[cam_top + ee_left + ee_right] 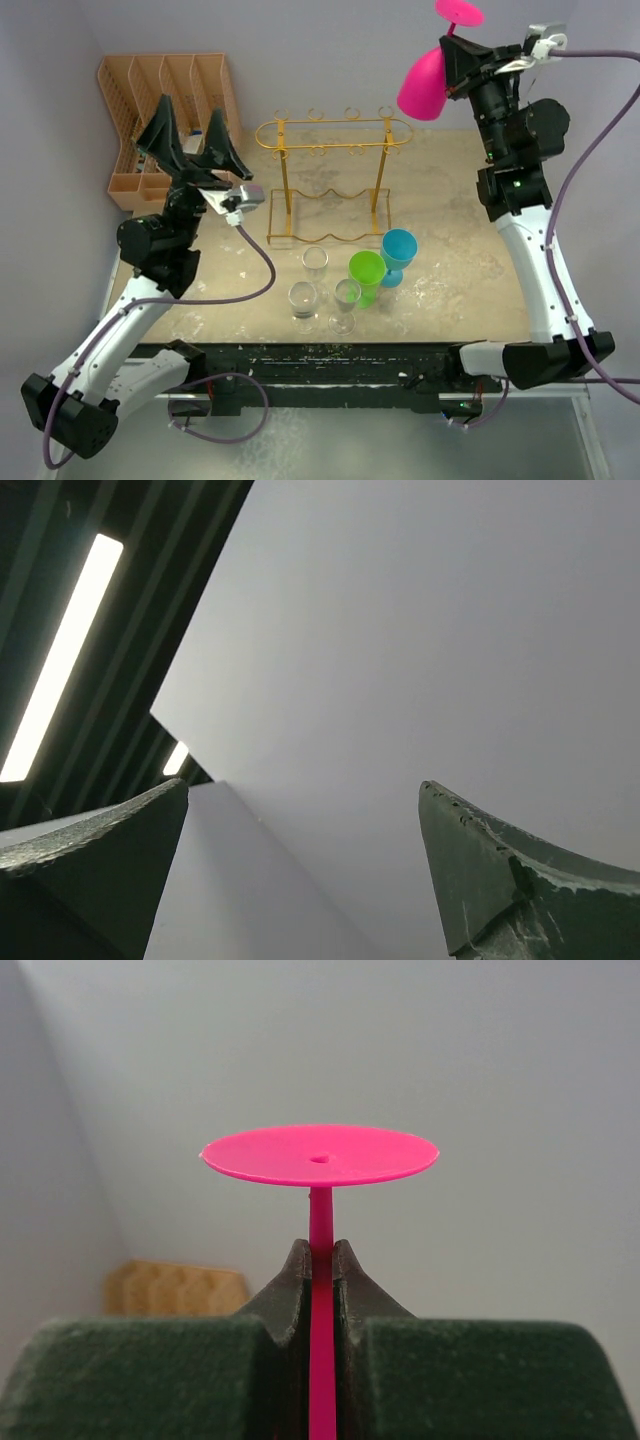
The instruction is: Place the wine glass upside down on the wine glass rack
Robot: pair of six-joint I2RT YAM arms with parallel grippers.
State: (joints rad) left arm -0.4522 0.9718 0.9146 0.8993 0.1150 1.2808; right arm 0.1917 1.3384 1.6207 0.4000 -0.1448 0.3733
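Observation:
My right gripper (452,50) is shut on the stem of a pink wine glass (425,82) and holds it upside down, high above the table's back right, foot up. In the right wrist view the pink foot (320,1154) sits above my fingertips, which pinch the stem (321,1290). The golden wire wine glass rack (332,180) stands at the back middle of the table, left of and below the glass. My left gripper (195,130) is open and empty, raised at the left. Its wrist view shows only its fingers (500,870), wall and ceiling.
A peach slotted file organizer (165,120) stands at the back left, behind my left gripper. Three clear glasses (315,268), a green cup (366,275) and a blue cup (398,255) stand in front of the rack. The table's front edge (330,350) lies just beyond my arm bases.

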